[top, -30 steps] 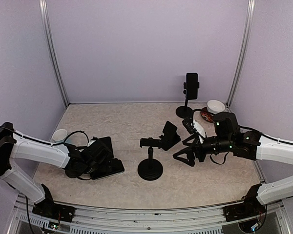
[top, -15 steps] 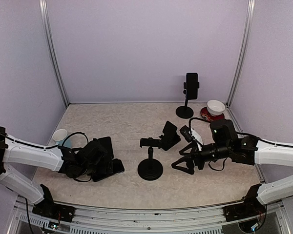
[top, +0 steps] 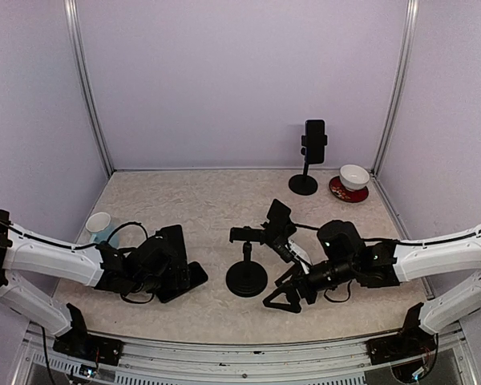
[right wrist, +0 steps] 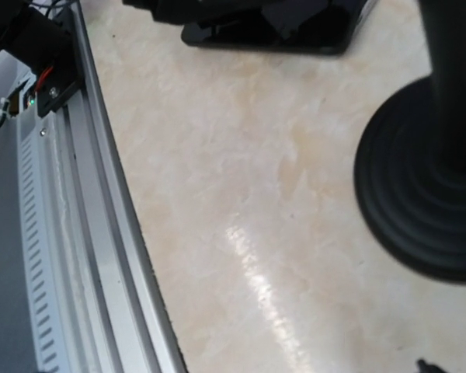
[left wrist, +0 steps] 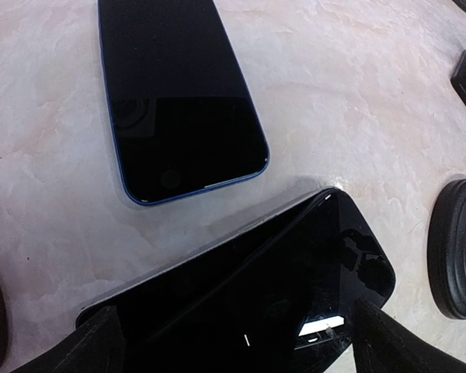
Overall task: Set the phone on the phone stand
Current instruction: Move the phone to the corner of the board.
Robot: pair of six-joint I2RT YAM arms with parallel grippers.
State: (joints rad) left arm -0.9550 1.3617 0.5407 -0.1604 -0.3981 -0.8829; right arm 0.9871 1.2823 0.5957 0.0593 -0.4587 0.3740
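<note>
Two phones lie at the left of the table. In the left wrist view a blue-edged phone lies flat and farther off, and a black phone lies nearer. My left gripper is open, one finger on each side of the black phone. The empty phone stand stands at mid-table, its round base at the right of the right wrist view. My right gripper hangs open and empty low over the table, just right of that base.
A second stand holding a phone is at the back. A white bowl on a red saucer sits at the back right, a light blue cup at the left. A dark slab leans behind the middle stand. The front rail is close.
My right arm has swung left and nearer, down toward the middle stand's base. My left gripper has edged slightly right over the phones. Both stayed open.
</note>
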